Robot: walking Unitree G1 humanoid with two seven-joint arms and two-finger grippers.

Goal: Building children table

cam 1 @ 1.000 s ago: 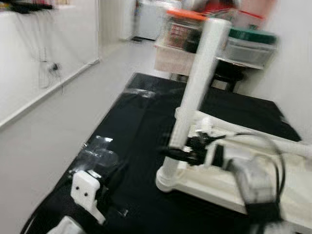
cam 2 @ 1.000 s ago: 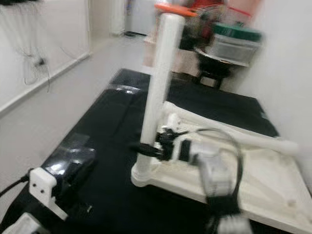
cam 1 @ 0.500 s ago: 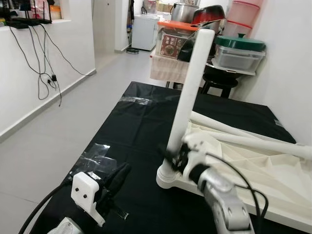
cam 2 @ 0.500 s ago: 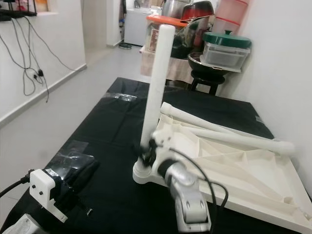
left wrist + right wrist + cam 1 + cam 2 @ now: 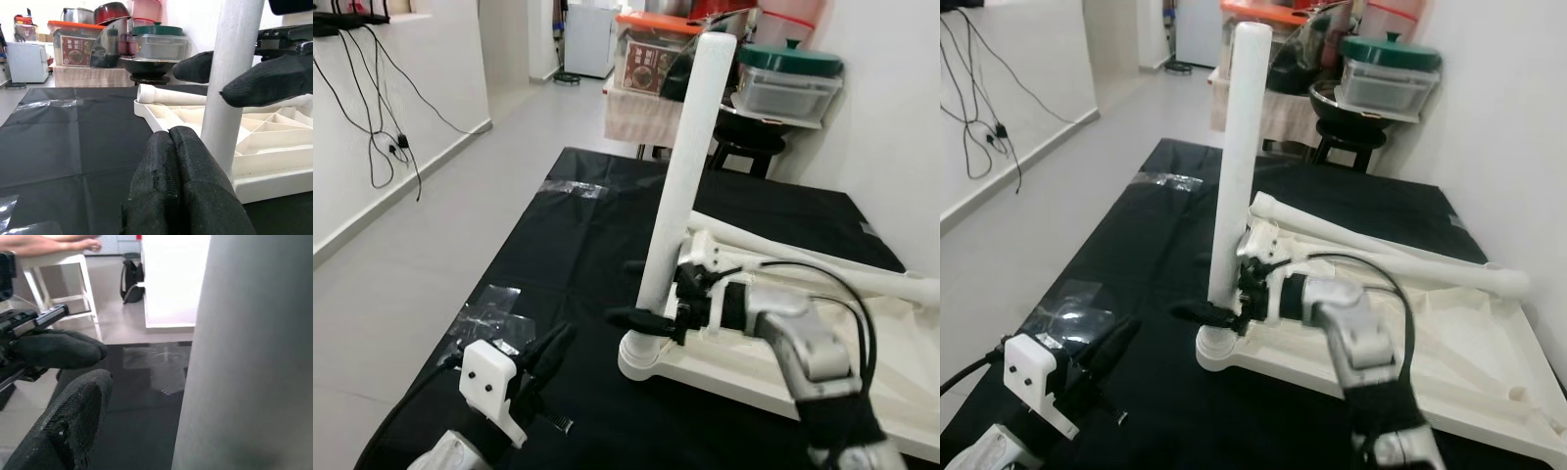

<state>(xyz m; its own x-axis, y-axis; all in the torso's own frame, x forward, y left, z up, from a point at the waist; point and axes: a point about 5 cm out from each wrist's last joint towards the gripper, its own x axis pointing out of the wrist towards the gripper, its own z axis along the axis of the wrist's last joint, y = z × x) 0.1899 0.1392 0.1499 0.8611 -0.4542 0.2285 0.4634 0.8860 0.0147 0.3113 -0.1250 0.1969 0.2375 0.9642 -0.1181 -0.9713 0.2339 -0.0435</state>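
Observation:
The white table top lies upside down on a black sheet. One white leg stands upright in its near left corner. Two more legs lie across the top. My right gripper is open low on the upright leg, with one finger on each side of it. In the right wrist view one finger stands apart from the leg. My left gripper is shut and hovers over the sheet, left of the leg's base. Its pressed fingertips point at the leg.
Strips of clear tape are stuck on the sheet near my left gripper. A stool and shelf with lidded containers stand beyond the sheet's far end. A white wall runs along the right, and cables hang on the left wall. A person's arm is behind me.
The camera has shifted slightly. My right wrist has turned, and its fingers now reach level past the lower leg on both sides. The leg and my left gripper stay as they were.

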